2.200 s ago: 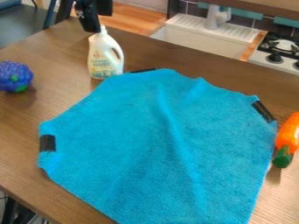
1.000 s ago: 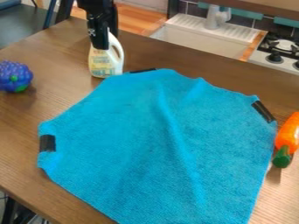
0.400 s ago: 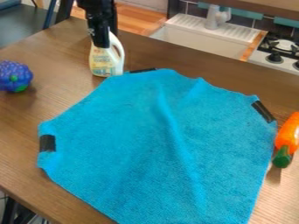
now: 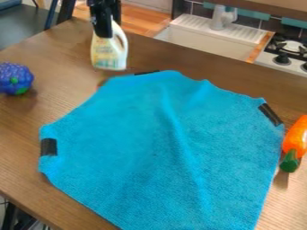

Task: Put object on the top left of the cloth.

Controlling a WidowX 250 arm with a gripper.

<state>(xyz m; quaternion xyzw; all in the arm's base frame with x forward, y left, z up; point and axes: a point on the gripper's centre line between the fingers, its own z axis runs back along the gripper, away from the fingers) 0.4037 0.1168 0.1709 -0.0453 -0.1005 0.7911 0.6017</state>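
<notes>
The black hand [image 4: 105,33] is clamped on the upper part of the white bottle [image 4: 108,57], holding it upright just above the brown table [image 4: 63,58], beyond the upper-left edge of the blue cloth [image 4: 150,134]. A black strip [image 4: 146,72] lies at that far edge near the bottle, with another [image 4: 48,147] at the cloth's left corner and a third [image 4: 270,114] at its upper right, while a raised fold runs down the middle. A bumpy blue toy [image 4: 15,77] sits at the left and an orange pepper [image 4: 296,137] with a green stem lies beside the right edge; past the table are a sink [image 4: 201,41] and stove [image 4: 289,67].
</notes>
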